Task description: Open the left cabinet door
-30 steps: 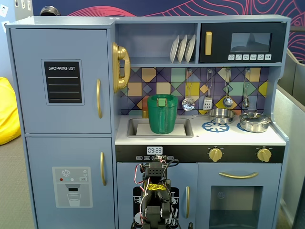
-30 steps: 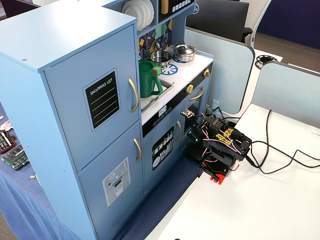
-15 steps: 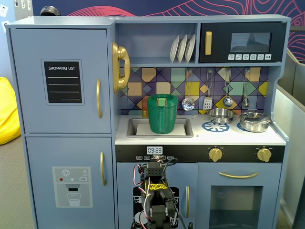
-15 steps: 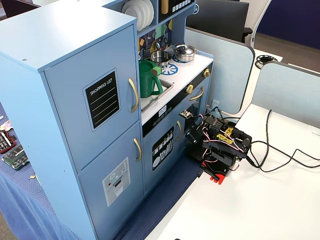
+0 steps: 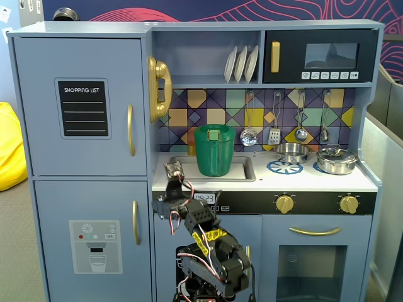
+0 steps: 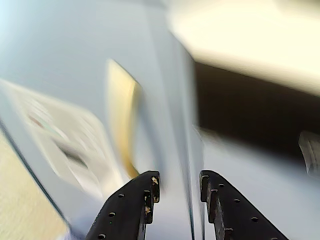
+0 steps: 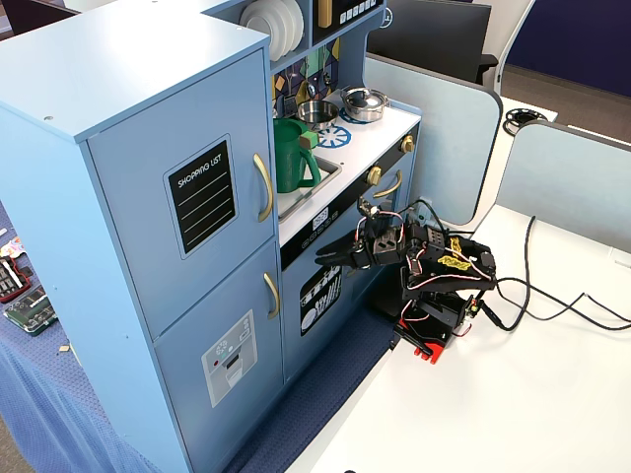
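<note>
The left cabinet door (image 5: 80, 106) sits at the upper left of the toy kitchen and is shut flush with its frame — no gap shows at its edge in either fixed view. Its black chalkboard panel (image 5: 82, 108) faces the room and its curved gold handle (image 5: 130, 129) runs vertically along the right edge, the side away from the hinges, which is where a pull would have most effect.

The gripper (image 5: 172, 171) is raised in front of the black control strip (image 5: 264, 202), just right of the lower dispenser door (image 5: 94, 239) and below the sink (image 5: 211, 168). It is well apart from the target handle, lower and to the right of it. In the wrist view the gripper (image 6: 179, 186) has a narrow gap between its jaws and nothing held; the picture is blurred. The gold bar ahead of it there appears to be the lower door's handle (image 6: 121, 120), not the target's.

The arm's base (image 7: 431, 330) stands on the white worktop (image 7: 513, 414) near the kitchen's front, so the arm must reach up and across to the left.

Judgement: approach stage; the door is untouched. The gripper likely needs to climb, then close round the upper handle.
</note>
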Action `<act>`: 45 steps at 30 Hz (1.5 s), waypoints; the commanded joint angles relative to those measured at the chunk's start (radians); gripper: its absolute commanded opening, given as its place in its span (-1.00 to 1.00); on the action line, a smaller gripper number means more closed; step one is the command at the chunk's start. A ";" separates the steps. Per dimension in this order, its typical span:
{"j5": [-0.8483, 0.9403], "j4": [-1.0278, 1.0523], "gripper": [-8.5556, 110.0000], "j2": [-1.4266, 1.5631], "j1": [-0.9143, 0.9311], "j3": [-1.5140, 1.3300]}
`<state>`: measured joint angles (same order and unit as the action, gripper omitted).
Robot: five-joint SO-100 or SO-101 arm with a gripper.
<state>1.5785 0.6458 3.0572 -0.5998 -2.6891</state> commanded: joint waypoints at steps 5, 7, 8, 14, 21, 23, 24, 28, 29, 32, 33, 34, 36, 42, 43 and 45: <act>0.133 -0.193 -0.80 -0.179 -0.069 0.302; 0.135 -0.229 -0.76 -0.219 -0.074 0.350; 0.141 -0.233 -0.74 -0.239 -0.074 0.374; 0.126 -0.316 -0.64 -0.341 -0.064 0.476; 0.127 -0.400 -0.62 -0.480 -0.048 0.594; 0.132 -0.430 -0.62 -0.526 -0.048 0.630; 0.133 -0.443 -0.62 -0.551 -0.048 0.650; 0.155 -0.492 -0.63 -0.647 -0.069 0.729; 0.160 -0.500 -0.63 -0.667 -0.077 0.746; 0.172 -0.525 -0.63 -0.724 -0.095 0.788; 0.178 -0.535 -0.64 -0.741 -0.104 0.801; 0.189 -0.545 -0.64 -0.758 -0.115 0.813; 0.215 -0.548 -0.66 -0.782 -0.152 0.833; 0.299 -0.491 -0.69 -0.770 -0.322 0.841; 0.307 -0.489 -0.70 -0.761 -0.353 0.831; 0.336 -0.486 -0.71 -0.746 -0.405 0.818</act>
<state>1.8715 0.1549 2.2718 -0.9066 -1.9205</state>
